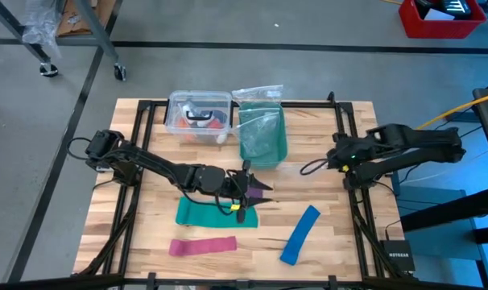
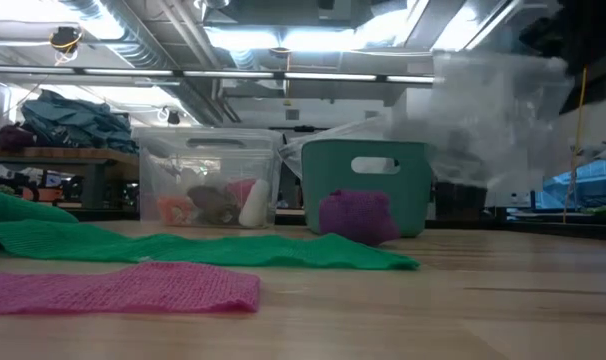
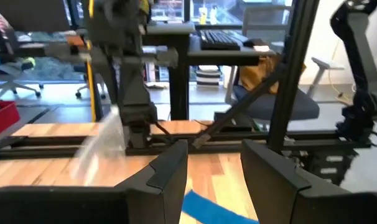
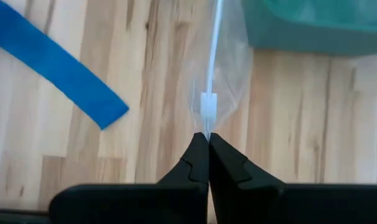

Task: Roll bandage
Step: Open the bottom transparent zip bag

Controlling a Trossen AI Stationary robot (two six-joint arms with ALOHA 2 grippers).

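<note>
Pink strip nearest the low camera, flat on the wooden table. Green fabric just behind it, spread flat with one end bunched up at the left of that view.

Bandage already a small purple roll, sitting on the table right in front of the teal bin. From above, roll just beside the left gripper, off the green fabric's far corner. Contact between roll and fingers hard to call from overhead, probably apart.

Left gripper mid-table, fingers spread with a clear gap between them in its wrist view, nothing seen clamped. Blue strip visible through that gap on the boards.

Right gripper pinched fully closed on the edge of a clear plastic bag, at the zip slider. Right arm on the right side of the table, gripper pointing toward the teal bin. Bag lifted and hanging large at the right of the low view.

Blue strip lying diagonally near the table's front right, well apart from the roll. Pink strip along the front edge. Clear lidded container with mixed items beside the teal bin at the back.
</note>
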